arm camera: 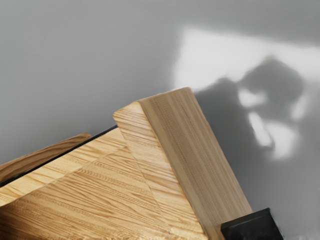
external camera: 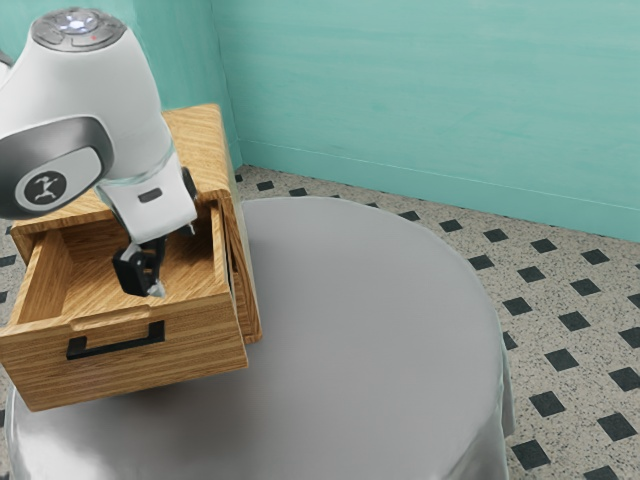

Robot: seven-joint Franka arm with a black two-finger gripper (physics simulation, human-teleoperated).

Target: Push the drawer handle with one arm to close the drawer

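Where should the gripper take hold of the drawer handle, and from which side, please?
Best is probably the middle of the handle, coming from outside, facing the drawer front, and closing above and below it. Its long black bar runs sideways across that front and seems joined only near its two ends, leaving some gap behind.

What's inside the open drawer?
Inside the drawer, I see bare wooden floor. My arm, gripper and the front panel hide other parts.

Teal walls, pale speckled floor with dark diamond tiles, round worktop under grey cloth, bright light patches
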